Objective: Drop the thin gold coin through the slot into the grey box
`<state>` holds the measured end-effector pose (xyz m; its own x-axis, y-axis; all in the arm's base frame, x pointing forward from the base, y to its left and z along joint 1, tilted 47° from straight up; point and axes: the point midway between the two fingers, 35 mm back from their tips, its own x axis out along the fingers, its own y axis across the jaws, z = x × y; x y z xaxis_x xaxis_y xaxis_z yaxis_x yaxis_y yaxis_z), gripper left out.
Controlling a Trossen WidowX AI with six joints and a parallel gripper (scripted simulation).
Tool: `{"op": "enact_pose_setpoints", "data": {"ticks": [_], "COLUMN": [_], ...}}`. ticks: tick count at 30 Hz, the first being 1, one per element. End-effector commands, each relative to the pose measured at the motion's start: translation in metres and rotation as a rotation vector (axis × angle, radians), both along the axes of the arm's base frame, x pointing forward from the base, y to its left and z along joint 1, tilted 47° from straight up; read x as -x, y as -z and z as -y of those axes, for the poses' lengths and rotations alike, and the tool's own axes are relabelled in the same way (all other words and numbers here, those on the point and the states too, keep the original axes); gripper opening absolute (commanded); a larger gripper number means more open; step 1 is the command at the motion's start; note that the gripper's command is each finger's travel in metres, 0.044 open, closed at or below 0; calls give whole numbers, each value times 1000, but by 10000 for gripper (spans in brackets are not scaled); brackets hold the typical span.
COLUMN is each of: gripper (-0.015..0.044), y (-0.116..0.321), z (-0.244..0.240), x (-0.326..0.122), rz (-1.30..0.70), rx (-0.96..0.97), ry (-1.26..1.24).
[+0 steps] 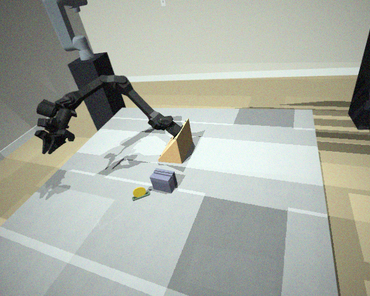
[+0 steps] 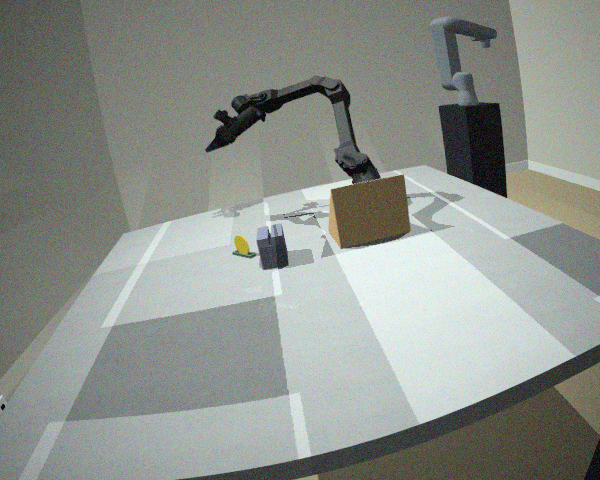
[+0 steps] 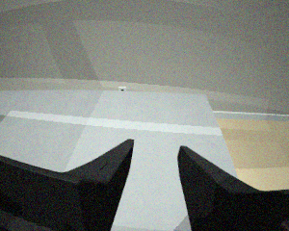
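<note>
The gold coin (image 1: pixel 139 192) (image 2: pixel 242 244) stands on its edge in the dark-green holder (image 1: pixel 141 196) (image 2: pixel 244 254). The grey box (image 1: pixel 163 182) (image 2: pixel 272 253) stands close beside the holder, with a narrow slot running across its lid. My gripper (image 1: pixel 47 153) (image 2: pixel 207 150) (image 3: pixel 156 148) is partly open with nothing between its fingers. It is raised well above the table, away from the coin, the holder and the box. The coin, the holder and the box do not show in the wrist view.
A tan wedge-shaped block (image 1: pixel 184 146) (image 2: pixel 370 212) stands on the table (image 1: pixel 242 271) (image 2: pixel 186 439) between the box and my arm's base. Another grey arm (image 1: pixel 83 47) (image 2: pixel 464 82) stands on a black pedestal (image 1: pixel 95 86) (image 2: pixel 473 147) beyond the table.
</note>
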<state>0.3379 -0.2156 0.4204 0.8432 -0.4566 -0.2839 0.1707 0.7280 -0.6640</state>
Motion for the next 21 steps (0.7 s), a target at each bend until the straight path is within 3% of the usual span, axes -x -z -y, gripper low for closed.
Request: {"op": "enact_pose_setpoints", "data": {"ticks": [1,11,21], "gripper": [161,161,161], "y": [70,198,290], "z": [-11,-54,-107], "x": [-27,-44,-22], "rz": [-81,-247,-262], "rx": [-311,-702,-687], "ry": [130,561,1055]}}
